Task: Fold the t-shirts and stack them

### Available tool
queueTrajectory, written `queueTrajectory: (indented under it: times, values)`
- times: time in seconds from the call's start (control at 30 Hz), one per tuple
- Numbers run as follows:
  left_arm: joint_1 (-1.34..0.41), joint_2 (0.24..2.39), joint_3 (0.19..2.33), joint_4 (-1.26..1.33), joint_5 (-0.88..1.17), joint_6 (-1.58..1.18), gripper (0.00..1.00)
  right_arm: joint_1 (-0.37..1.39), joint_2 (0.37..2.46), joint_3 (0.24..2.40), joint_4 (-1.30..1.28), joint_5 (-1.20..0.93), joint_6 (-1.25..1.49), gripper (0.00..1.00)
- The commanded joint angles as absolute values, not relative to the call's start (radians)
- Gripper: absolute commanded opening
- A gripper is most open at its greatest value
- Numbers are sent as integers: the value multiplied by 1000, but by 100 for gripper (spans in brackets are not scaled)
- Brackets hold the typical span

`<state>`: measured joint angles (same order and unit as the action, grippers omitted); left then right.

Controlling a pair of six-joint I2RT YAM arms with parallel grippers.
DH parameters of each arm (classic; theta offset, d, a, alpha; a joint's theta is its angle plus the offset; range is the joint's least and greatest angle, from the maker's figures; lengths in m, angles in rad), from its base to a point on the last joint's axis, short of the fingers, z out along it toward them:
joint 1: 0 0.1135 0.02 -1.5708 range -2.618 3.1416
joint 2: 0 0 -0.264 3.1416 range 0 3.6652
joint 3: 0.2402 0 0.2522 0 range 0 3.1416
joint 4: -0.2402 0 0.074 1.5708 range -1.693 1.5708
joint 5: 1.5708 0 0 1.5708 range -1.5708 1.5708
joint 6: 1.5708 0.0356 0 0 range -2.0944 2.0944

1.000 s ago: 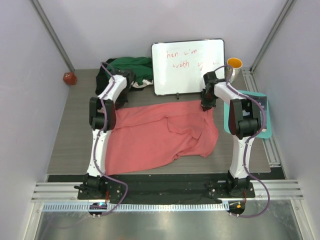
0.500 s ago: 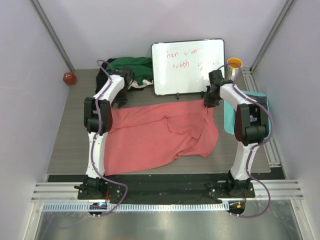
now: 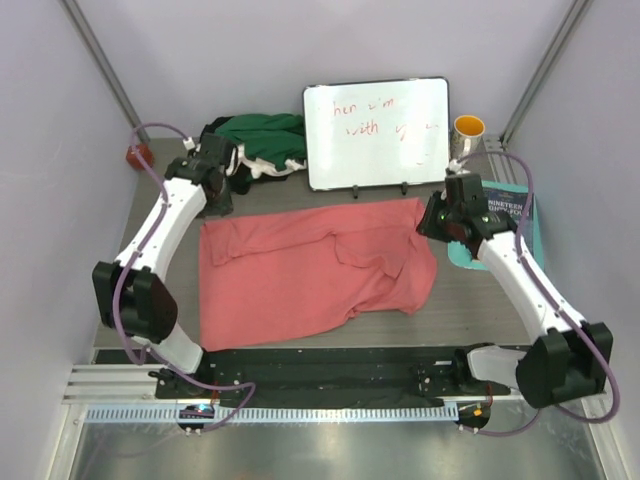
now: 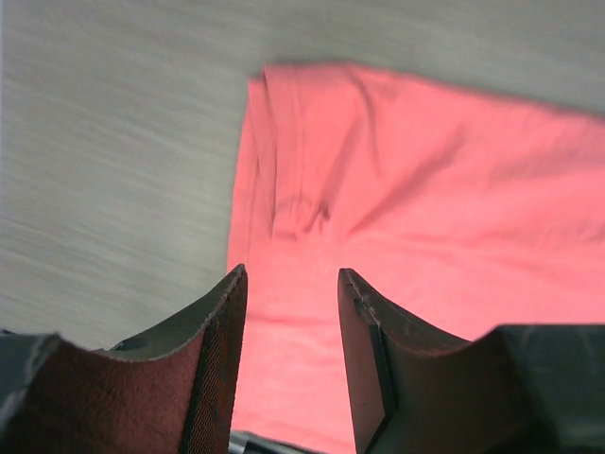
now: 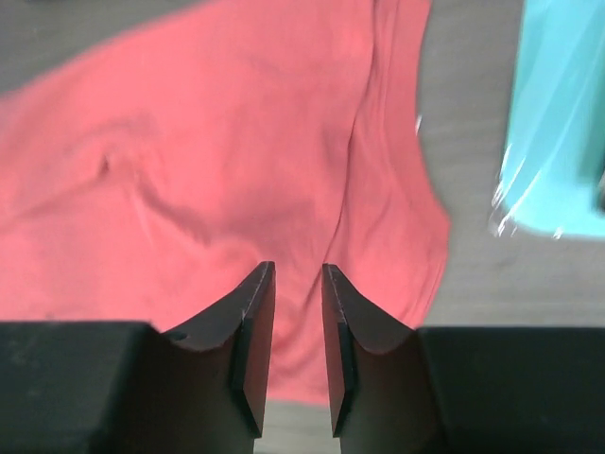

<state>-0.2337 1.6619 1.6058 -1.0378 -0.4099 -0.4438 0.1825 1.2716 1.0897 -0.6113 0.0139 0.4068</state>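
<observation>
A salmon-pink t-shirt [image 3: 310,275] lies spread across the middle of the table, rumpled toward its right side. My left gripper [image 3: 220,198] hovers just off the shirt's far left corner. In the left wrist view the gripper [image 4: 288,274] is open, with only the shirt [image 4: 425,189] below it. My right gripper [image 3: 430,220] hangs over the far right corner. Seen from the right wrist, this gripper [image 5: 298,269] is open by a narrow gap above the pink cloth [image 5: 189,142] and holds nothing. Dark green, white and black t-shirts [image 3: 258,140] lie heaped at the back left.
A white board with red writing [image 3: 375,133] leans at the back centre. An orange-lined mug [image 3: 468,129] stands at the back right. A teal sheet [image 3: 503,215] [image 5: 558,113] lies right of the shirt. A small red object [image 3: 135,157] sits at the far left edge.
Both grippers were shut at the shirt's far corners, then opened and let go. Both arms swung outward and their elbows rose. The shirt's far edge now lies flat.
</observation>
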Motion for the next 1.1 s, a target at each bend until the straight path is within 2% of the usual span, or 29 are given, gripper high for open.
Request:
queueTrajectory:
  times: [0.0, 0.03, 0.1, 0.13, 0.2, 0.27, 0.37, 0.4, 0.7, 1.07]
  values:
    - [-238, 1525, 1473, -957, -342, -465, 44, 241, 1079, 965, -701, -35, 474, 32]
    - [-238, 1510, 1454, -957, -334, -466, 44, 274, 1043, 921, -707, -22, 486, 33]
    - [-241, 1479, 1447, -963, -309, -465, 44, 299, 978, 861, -739, -23, 509, 44]
    - [-241, 1471, 1439, -965, -298, -463, 43, 320, 962, 839, -748, -37, 535, 44]
    - [-244, 1460, 1431, -971, -290, -462, 42, 342, 927, 798, -758, -57, 563, 38]
    - [-245, 1442, 1407, -960, -288, -463, 42, 374, 887, 740, -758, -63, 612, 38]
    - [-245, 1430, 1384, -956, -270, -463, 41, 391, 859, 684, -767, -70, 659, 39]
    - [-247, 1428, 1381, -956, -264, -462, 41, 399, 856, 661, -767, -75, 670, 43]
    - [-256, 1408, 1359, -951, -245, -465, 40, 408, 796, 588, -701, -85, 925, 44]
    - [-262, 1420, 1361, -951, -238, -462, 39, 411, 831, 514, -703, -81, 1023, 45]
